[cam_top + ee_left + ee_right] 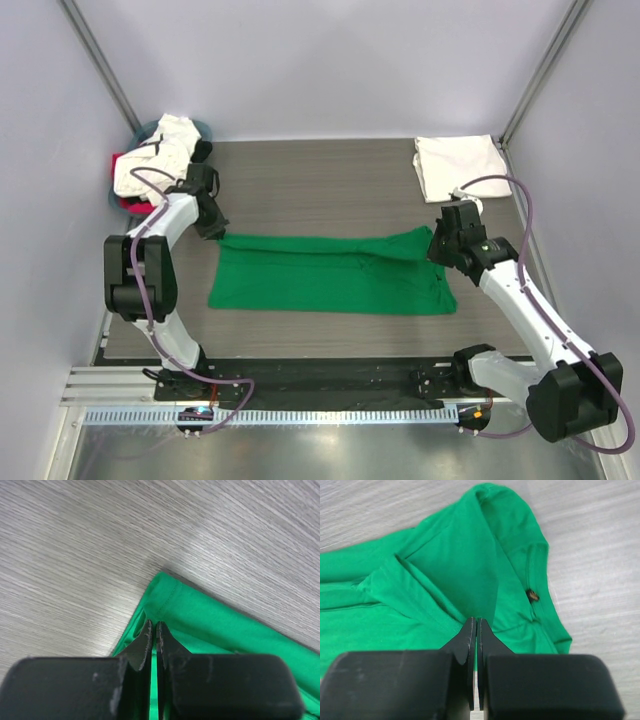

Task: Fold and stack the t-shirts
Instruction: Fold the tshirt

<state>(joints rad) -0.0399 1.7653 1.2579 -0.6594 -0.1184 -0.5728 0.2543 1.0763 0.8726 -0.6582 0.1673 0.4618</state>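
A bright green t-shirt (330,275) lies flat across the middle of the table, folded lengthwise. My left gripper (214,230) is at its far left corner, jaws shut on the shirt's edge (210,615), as the left wrist view (154,625) shows. My right gripper (440,248) is at the far right corner by the collar. In the right wrist view (476,621) it is shut on a raised fold of the green shirt (445,570). A folded white t-shirt (458,165) lies at the back right.
A round grey-blue basket (150,130) stands in the back left corner, with a crumpled white shirt (160,155) and a pink-red one (125,200) spilling over it. Pale walls close the table on three sides. The grey wood table (320,180) shows behind the green shirt.
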